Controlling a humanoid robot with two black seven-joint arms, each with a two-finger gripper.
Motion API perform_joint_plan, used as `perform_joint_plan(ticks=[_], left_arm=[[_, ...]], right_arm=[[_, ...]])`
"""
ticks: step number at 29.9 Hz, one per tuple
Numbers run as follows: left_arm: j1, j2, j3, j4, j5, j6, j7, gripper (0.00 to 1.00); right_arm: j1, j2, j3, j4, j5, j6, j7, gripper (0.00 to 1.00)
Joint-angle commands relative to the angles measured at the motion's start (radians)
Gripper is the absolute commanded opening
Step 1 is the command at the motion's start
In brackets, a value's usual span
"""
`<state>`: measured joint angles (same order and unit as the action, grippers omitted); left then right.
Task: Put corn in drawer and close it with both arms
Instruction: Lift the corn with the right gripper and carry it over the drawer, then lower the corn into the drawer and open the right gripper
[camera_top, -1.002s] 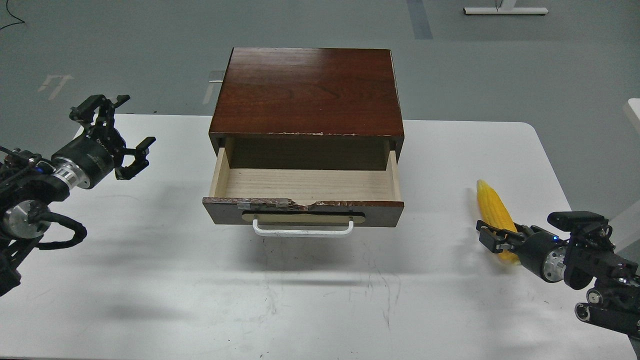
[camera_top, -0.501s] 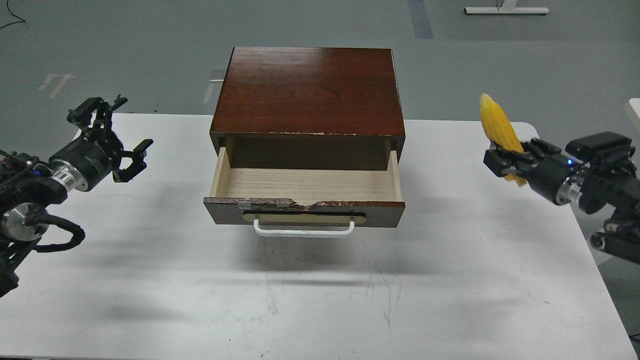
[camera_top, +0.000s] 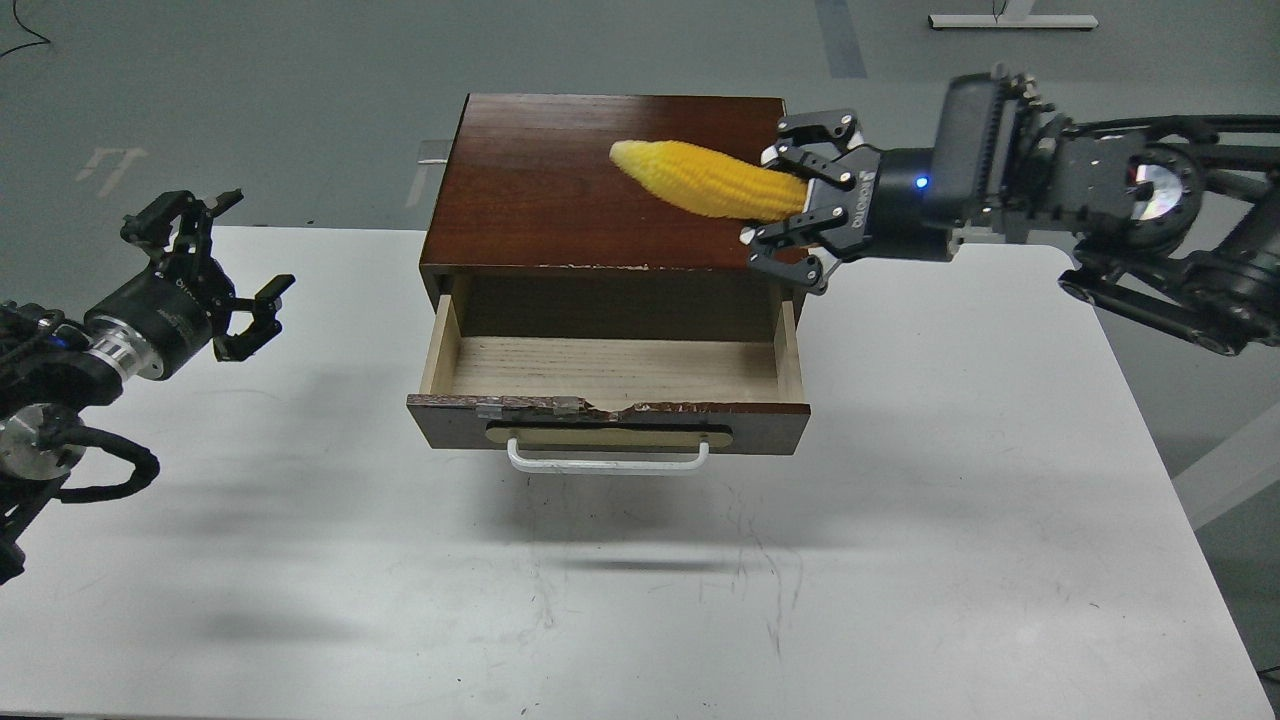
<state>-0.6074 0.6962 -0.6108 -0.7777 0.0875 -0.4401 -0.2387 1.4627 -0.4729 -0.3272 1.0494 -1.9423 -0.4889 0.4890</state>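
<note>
The drawer (camera_top: 610, 372) stands pulled open and empty, with its dark chipped front and white bar handle (camera_top: 607, 462) facing me, in the reddish-brown box (camera_top: 560, 190). My right gripper (camera_top: 800, 205) is shut on the thick end of the yellow corn (camera_top: 705, 180). It holds the corn in the air over the box's top, tip pointing left, above the drawer's back right corner. My left gripper (camera_top: 215, 270) is open and empty, hovering over the table's left side, well left of the drawer.
The box sits at the back middle of the white table (camera_top: 900, 560). The table's edges run close on the left and right. Grey floor lies beyond.
My right arm swung the corn from the table's right side up and left to over the box. My left gripper drifted slightly left.
</note>
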Motion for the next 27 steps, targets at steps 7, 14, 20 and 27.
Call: perform_joint_plan(ticks=[7,14,20,27], left_arm=[[0.011,0.043,-0.001,0.000,-0.002,-0.006,-0.019,0.98],[0.015,0.048,-0.003,0.000,-0.006,-0.008,-0.021,0.98],[0.015,0.048,-0.010,0.000,-0.011,-0.002,-0.019,0.98],[0.015,0.043,-0.010,0.000,-0.011,0.001,-0.021,0.98]], right_arm=[[-0.045,0.154,-0.023,-0.038,-0.023,0.000,0.000,0.47],[-0.071,0.163,-0.016,-0.046,-0.010,0.000,0.000,0.98],[-0.084,0.163,0.005,-0.051,-0.001,0.000,0.000,1.00],[-0.082,0.183,0.129,-0.006,0.184,0.000,0.000,1.00]])
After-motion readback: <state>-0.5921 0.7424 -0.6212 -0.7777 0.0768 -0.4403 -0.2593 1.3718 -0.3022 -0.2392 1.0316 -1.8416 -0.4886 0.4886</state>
